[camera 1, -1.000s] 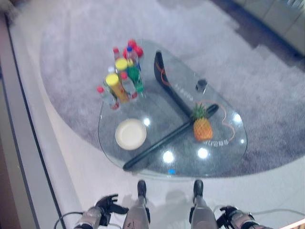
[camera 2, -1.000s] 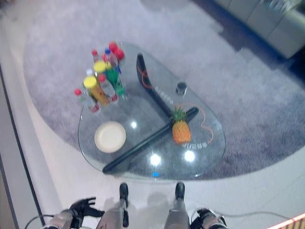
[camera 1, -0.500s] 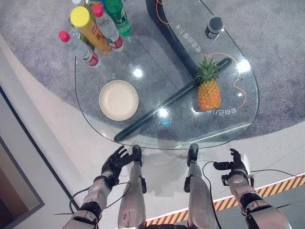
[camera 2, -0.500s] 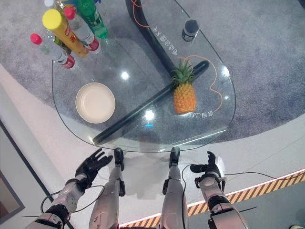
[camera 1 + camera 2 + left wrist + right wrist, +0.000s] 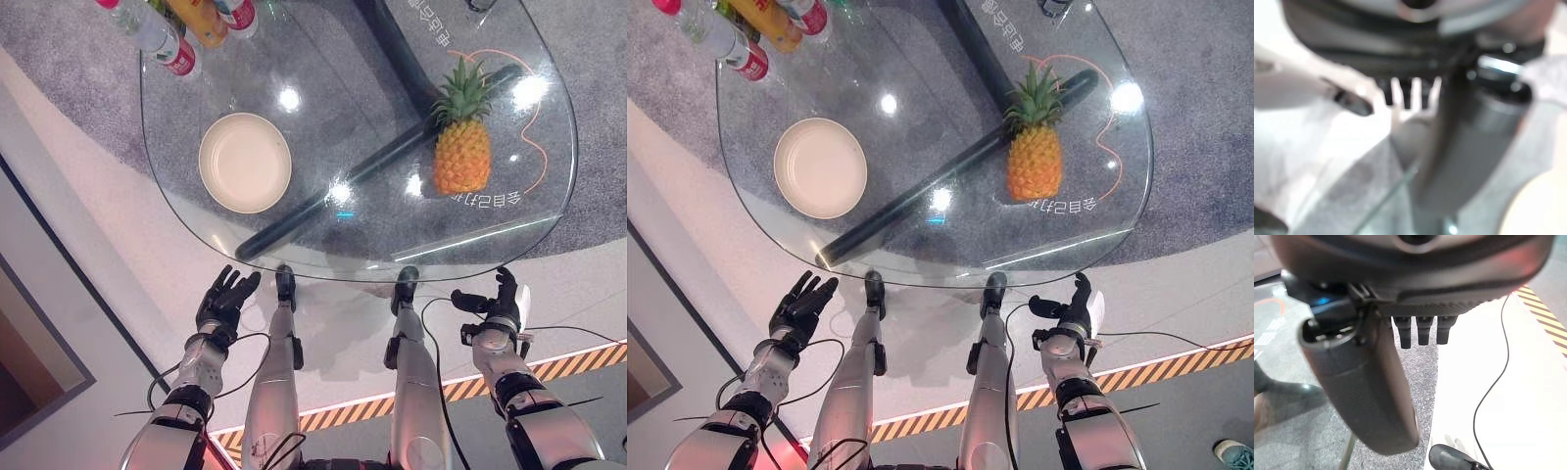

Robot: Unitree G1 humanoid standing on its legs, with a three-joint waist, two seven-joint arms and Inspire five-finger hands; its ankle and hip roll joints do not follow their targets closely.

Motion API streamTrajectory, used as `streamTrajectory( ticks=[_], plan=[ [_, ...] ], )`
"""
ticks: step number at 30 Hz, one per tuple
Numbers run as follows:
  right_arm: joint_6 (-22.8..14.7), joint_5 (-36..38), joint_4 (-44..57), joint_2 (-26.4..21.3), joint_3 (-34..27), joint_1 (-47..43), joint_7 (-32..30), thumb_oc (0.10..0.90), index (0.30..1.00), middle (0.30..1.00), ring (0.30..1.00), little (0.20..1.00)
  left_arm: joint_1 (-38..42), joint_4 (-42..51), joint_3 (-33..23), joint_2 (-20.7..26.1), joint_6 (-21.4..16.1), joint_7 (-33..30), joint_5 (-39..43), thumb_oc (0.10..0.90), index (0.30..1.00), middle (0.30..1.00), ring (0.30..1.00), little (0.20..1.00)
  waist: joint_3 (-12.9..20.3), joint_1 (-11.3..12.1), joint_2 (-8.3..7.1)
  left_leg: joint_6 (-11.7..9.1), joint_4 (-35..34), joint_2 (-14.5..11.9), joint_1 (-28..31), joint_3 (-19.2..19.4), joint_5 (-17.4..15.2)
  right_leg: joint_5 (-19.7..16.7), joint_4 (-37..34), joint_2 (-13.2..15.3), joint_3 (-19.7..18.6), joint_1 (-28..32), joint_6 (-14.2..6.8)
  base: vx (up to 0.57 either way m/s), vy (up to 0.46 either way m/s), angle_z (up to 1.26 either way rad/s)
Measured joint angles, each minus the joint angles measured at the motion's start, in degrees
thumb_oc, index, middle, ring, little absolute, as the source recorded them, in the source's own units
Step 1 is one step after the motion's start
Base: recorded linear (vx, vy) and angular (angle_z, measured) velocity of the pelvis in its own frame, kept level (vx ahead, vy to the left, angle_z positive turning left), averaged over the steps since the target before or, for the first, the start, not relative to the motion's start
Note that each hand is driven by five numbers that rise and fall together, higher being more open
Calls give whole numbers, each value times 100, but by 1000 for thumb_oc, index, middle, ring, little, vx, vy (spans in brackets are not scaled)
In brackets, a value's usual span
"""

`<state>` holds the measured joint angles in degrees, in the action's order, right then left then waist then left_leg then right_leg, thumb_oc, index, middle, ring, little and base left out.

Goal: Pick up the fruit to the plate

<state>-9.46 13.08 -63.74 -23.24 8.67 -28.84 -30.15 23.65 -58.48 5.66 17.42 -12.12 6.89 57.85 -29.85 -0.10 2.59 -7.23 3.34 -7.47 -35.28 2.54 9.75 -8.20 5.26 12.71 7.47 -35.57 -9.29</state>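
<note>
**Pineapple untouched, both hands low at the table's near edge**

Pineapple (image 5: 462,147), orange-bodied with a green leafy crown, lies on its side on the clear oval glass table (image 5: 549,211), and it is the landmark here. Nearest the robot, short of the table's near rim, the right hand (image 5: 500,305) hangs below the pineapple's side with fingers loosely spread and thumb out, holding nothing. The left hand (image 5: 224,299) is well apart on the other side, fingers straight and fanned, also empty. Further in, the round cream plate (image 5: 245,162) lies flat on the glass, well to the left of the pineapple, with the table's dark leg crossing under the glass between them. Beyond the plate stand red-capped bottles (image 5: 157,34).

Compared with half a second ago, the whole view has swung closer over the table while the pineapple and plate keep their places. The reach has probably not begun; likely next is lifting the right hand toward the fruit.
</note>
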Motion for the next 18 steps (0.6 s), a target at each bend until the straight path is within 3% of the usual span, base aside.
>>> streamTrajectory(
  ticks=[18],
  plan=[
    [18,342,-243,-140,30,-566,49,800,900,900,900,900,94,-3,29,19,-1,-248,-76,800,900,900,900,900,-27,33,-52,2,178,20,-399,-132,14,122,459,47,7,-483,58,-2,-19,1]
  ],
)
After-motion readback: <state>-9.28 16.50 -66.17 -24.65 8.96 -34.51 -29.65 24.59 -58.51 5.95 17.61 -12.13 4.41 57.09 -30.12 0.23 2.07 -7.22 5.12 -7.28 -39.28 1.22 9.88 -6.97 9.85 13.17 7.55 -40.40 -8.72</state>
